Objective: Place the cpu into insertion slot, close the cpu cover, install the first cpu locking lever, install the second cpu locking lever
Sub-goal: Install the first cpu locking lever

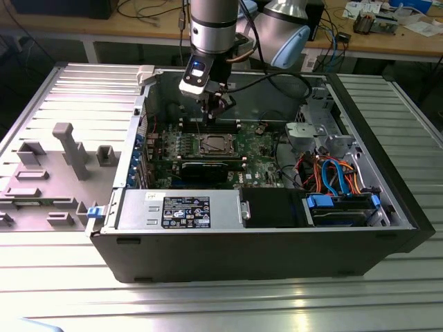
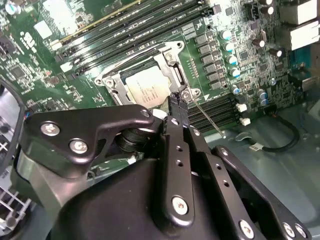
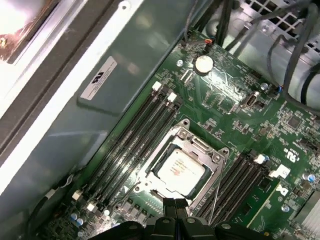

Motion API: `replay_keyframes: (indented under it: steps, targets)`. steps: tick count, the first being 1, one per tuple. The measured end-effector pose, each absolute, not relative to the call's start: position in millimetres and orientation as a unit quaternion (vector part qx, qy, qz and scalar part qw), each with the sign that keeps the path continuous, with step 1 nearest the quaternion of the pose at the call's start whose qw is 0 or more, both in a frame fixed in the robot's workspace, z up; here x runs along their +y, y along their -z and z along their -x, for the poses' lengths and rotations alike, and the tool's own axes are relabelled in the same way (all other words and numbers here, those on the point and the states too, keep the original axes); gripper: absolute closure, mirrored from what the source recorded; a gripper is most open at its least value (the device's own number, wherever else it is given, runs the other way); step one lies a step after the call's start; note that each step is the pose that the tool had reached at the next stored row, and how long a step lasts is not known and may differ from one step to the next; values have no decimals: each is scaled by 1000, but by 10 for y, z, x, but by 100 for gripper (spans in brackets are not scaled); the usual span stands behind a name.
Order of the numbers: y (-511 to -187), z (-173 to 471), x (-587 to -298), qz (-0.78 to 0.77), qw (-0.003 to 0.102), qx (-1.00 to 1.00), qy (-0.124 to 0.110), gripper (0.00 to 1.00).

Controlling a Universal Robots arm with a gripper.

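The gripper (image 2: 176, 102) is hanging low inside the open computer case (image 1: 242, 256) with its fingers pressed together and nothing visibly caught between them; in the first wrist view the two tips (image 3: 175, 204) are meeting edge to edge. The tips are hovering just over one corner of the insertion slot (image 2: 171, 50), so the cpu (image 2: 147, 87) is lying just beyond and below them, flat in the slot with its pale silver-grey top facing up. The cpu cover (image 2: 112, 84) is lying down around the chip as a thin silvery frame, its cut-out middle showing the metal top. Right beside the fingertips, a locking lever (image 2: 207, 117) is starting at that same corner and running away from them as a thin bright rod, its long axis pointing outward from the slot towards a bank of memory slots (image 2: 215, 105). It seems to be standing free of its catch rather than tucked down, though the rod is too fine to be sure. The green circuit board (image 3: 225, 100) is surrounding the slot on every side.
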State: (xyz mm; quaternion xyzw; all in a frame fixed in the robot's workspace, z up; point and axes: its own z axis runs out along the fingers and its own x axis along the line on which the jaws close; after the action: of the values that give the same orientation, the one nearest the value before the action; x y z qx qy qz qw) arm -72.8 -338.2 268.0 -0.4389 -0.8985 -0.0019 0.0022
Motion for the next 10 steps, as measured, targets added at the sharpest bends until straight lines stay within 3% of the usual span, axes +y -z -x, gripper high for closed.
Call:
replay_keyframes:
  steps: [10]
  targets:
    - [-2680,728,-3382,368,2,-930,2,89]
